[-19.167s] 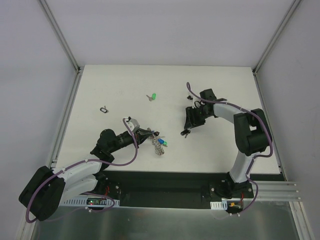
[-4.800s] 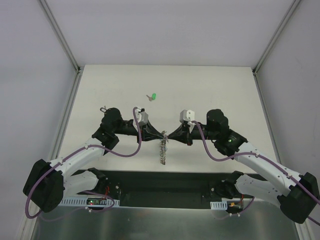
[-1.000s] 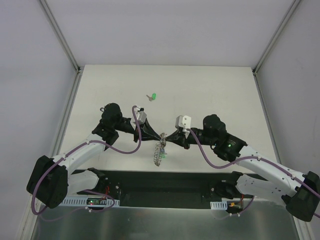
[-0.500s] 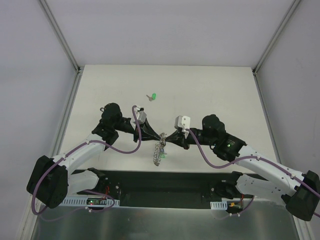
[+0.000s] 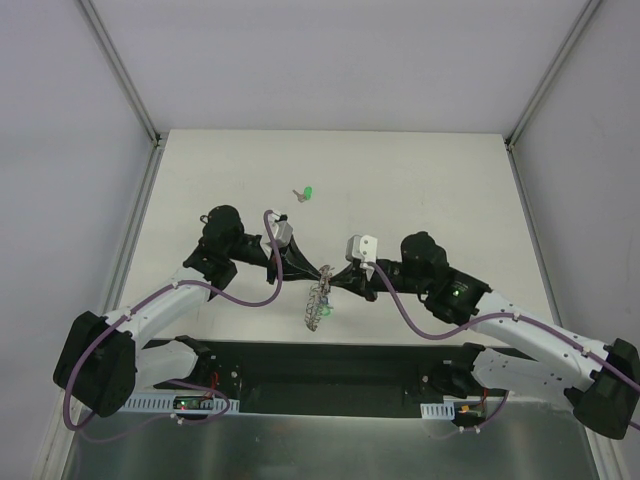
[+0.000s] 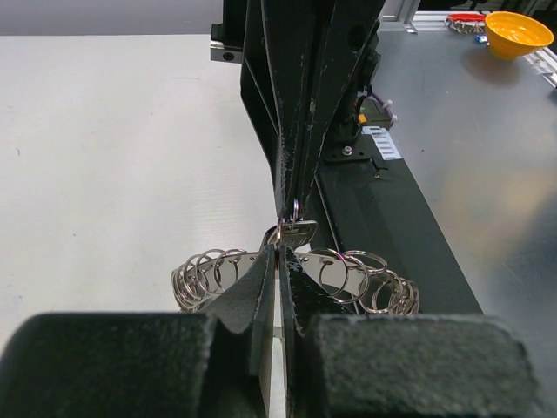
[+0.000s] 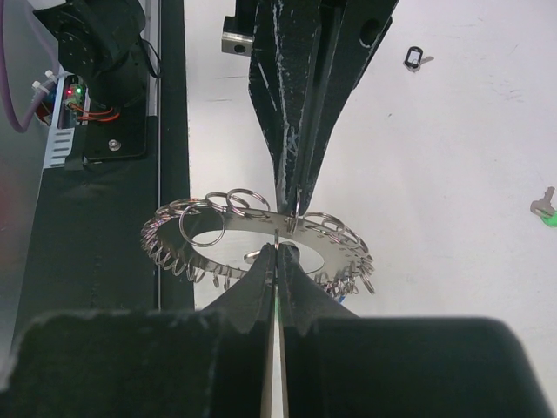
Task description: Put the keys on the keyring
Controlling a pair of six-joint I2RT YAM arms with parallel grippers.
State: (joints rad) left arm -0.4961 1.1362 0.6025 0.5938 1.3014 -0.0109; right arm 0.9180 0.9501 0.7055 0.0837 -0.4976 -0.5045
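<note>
My left arm (image 5: 165, 297) and right arm (image 5: 510, 322) stretch inward, tips meeting. The left gripper (image 6: 277, 261) pinches the coiled silver-grey metal keyring (image 6: 207, 270). The wrist cameras show the right gripper (image 6: 291, 211) clamping a tiny silver key (image 6: 298, 233).

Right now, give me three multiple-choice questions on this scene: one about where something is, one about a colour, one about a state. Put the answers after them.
1. Where is the keyring?
A. in the far left corner
B. between the left gripper and the right gripper
C. under an arm's elbow

2. What colour is the head of the loose key lying on the table?
A. red
B. yellow
C. green

3. How is the left gripper?
A. wide open
B. shut on the keyring
C. out of view

Answers:
1 B: the top view shows it hanging where the two arms meet.
2 C: its head shows bright green.
3 B: the left wrist view shows its fingers pressed together on the ring's rim.
</note>
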